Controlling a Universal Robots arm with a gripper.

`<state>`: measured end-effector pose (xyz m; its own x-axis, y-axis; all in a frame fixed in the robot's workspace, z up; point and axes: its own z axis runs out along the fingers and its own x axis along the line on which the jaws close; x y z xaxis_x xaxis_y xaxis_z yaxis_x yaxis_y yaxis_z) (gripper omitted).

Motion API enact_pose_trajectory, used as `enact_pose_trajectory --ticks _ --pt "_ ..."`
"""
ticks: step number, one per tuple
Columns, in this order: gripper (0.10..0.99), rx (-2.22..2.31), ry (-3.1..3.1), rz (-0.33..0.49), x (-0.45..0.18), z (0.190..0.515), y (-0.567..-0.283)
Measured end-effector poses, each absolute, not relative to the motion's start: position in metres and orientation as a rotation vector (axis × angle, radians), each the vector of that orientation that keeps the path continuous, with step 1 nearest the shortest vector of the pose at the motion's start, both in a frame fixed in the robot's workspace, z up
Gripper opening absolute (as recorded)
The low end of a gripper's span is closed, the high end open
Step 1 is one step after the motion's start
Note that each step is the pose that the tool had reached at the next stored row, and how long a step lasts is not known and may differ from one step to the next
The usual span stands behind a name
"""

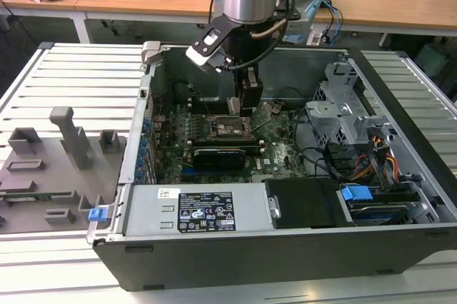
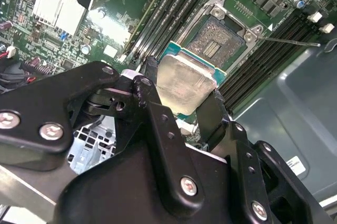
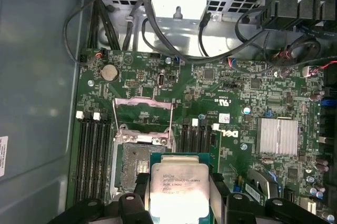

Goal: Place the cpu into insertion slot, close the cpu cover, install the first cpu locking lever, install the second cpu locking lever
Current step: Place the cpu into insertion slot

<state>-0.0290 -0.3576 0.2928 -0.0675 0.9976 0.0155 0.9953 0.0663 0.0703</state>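
Clamps the cpu point(image 2: 185, 88) by two opposite edges in the gripper point(image 2: 184, 79), narrowed to the chip's width, metal top seen in both wrist views. Holds it just above the insertion slot point(image 3: 131, 162), overlapping one edge, seemingly without touching, though hard to judge. Shows the cpu cover point(image 3: 143, 101) swung open beside the socket on the green motherboard point(image 3: 237, 92), deep inside the computer case point(image 1: 285, 254).

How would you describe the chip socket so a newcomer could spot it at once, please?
Look inside the open computer case at the green board lying in it. The socket is the metal-rimmed recess between two banks of long black memory slots, near the chip held in the jaws. Unlike those narrow slots, it is square with a dark centre.
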Motion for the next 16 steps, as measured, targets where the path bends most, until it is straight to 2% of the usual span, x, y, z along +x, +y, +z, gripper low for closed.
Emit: enact_pose_trajectory --ticks 16 --pt "0.537 2.214 2.168 0.096 -0.03 0.27 -0.356"
